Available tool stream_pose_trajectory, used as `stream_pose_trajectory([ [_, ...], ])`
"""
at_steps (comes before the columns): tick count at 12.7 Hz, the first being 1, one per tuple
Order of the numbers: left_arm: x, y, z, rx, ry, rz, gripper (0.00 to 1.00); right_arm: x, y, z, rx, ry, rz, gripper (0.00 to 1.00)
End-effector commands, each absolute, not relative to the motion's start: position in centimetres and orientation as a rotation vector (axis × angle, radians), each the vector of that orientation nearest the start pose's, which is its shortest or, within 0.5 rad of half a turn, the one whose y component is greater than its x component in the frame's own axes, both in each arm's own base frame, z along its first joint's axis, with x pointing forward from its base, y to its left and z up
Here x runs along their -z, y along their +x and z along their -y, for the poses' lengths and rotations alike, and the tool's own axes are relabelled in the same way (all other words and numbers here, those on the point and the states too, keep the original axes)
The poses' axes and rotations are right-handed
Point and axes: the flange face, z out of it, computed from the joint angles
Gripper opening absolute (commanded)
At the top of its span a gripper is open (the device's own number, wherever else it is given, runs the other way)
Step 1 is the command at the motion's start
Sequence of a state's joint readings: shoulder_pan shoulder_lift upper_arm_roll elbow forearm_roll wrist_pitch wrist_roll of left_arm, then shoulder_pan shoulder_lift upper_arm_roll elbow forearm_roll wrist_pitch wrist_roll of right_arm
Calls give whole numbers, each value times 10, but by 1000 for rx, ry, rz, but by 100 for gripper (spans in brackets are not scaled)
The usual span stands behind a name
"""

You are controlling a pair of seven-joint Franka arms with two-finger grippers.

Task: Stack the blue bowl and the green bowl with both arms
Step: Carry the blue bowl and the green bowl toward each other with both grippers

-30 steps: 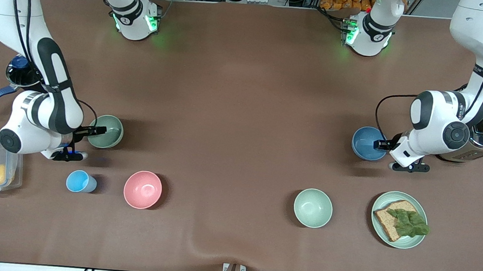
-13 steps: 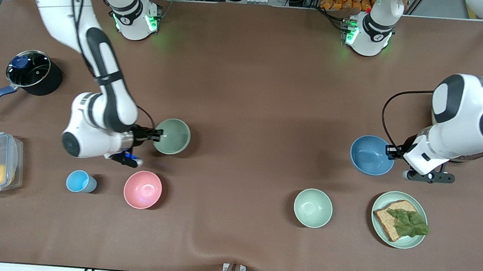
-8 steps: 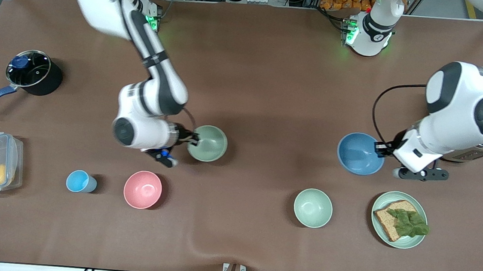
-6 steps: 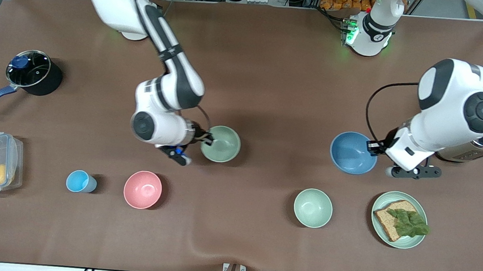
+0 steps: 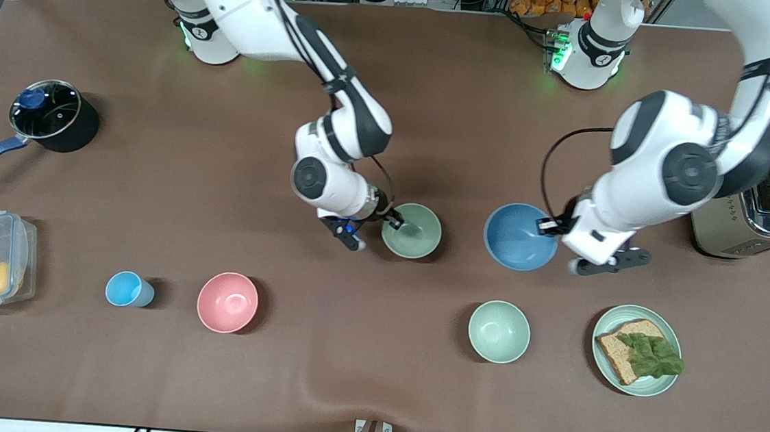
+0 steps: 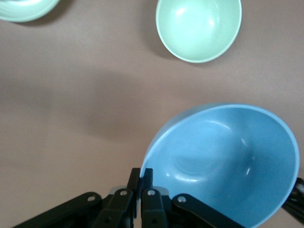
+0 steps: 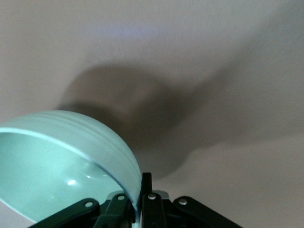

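Nearest the front camera I see the pink bowl (image 5: 228, 302), the cup (image 5: 128, 289), the mint bowl (image 5: 499, 331) and the plate (image 5: 660, 387) in a row. Above that row, over the middle of the table (image 5: 393, 107), both task bowls are held by my arms.

My right gripper (image 5: 395, 221) has its fingers pinched nearly together on the rim of the green bowl (image 5: 413, 230); the right wrist view shows one finger (image 7: 151, 202) outside the wall and the other inside, with the green bowl (image 7: 57, 161) clear of its shadow on the cloth.

My left gripper (image 5: 549, 224) is clamped the same way on the rim of the blue bowl (image 5: 519, 237), fingers (image 6: 148, 190) closed down to the rim's thickness. The blue bowl (image 6: 223, 161) hangs tilted just beside the green one, not touching it, with the mint bowl (image 6: 198, 28) on the table below.
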State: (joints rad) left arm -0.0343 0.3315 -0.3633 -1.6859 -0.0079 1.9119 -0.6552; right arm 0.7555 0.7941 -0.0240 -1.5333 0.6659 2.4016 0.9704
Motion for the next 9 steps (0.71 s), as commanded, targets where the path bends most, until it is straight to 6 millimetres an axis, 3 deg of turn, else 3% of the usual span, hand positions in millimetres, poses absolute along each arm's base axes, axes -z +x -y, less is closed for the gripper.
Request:
stream_pose_trajectory([
  [1,-405,601,252,-259,-3175,534,0,-202,541,-484,-406,-2549,-990,63],
  [2,-404,600,256,-260,-3175,532,0,-209,546,-480,-401,-2539,-997,100],
  [5,-408,601,261,-296,-3227,647,0,-254,556,-467,-447,-2523,-978,100],
  [7,-409,599,268,-325,-3229,739,0,-302,577,-423,-531,-2519,-968,100],
  [9,-403,596,278,-335,-3226,714,0,-317,595,-383,-571,-2522,-939,100],
])
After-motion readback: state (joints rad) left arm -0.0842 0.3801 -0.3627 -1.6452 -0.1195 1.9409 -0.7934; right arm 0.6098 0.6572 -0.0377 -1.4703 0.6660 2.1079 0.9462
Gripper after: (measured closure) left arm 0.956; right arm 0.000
